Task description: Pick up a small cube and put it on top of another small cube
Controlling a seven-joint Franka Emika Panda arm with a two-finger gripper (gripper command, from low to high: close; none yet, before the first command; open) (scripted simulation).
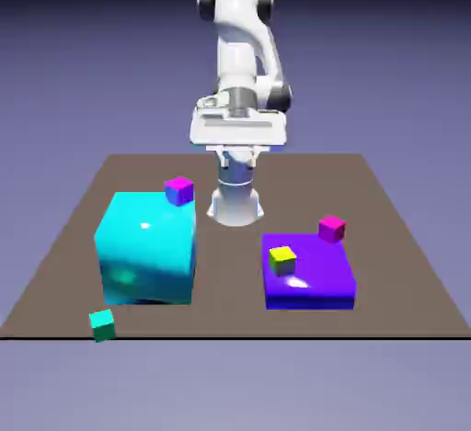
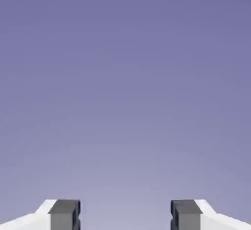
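The small cube (image 1: 102, 324), tiny and teal-green, sits alone at the table's near edge on the exterior view's left, just in front of the big cyan block (image 1: 147, 247). My gripper (image 1: 236, 149) hangs high over the far middle of the table, well away from every cube. In the hand view the gripper (image 2: 125, 214) is open. Its two grey fingertips (image 2: 64, 214) stand wide apart with only the plain backdrop between them. No cube shows in the hand view.
A magenta small cube (image 1: 179, 190) rests on the cyan block's far top corner. A flat purple block (image 1: 313, 282) on the exterior view's right carries a yellow-topped small cube (image 1: 282, 259) and another magenta cube (image 1: 331, 228).
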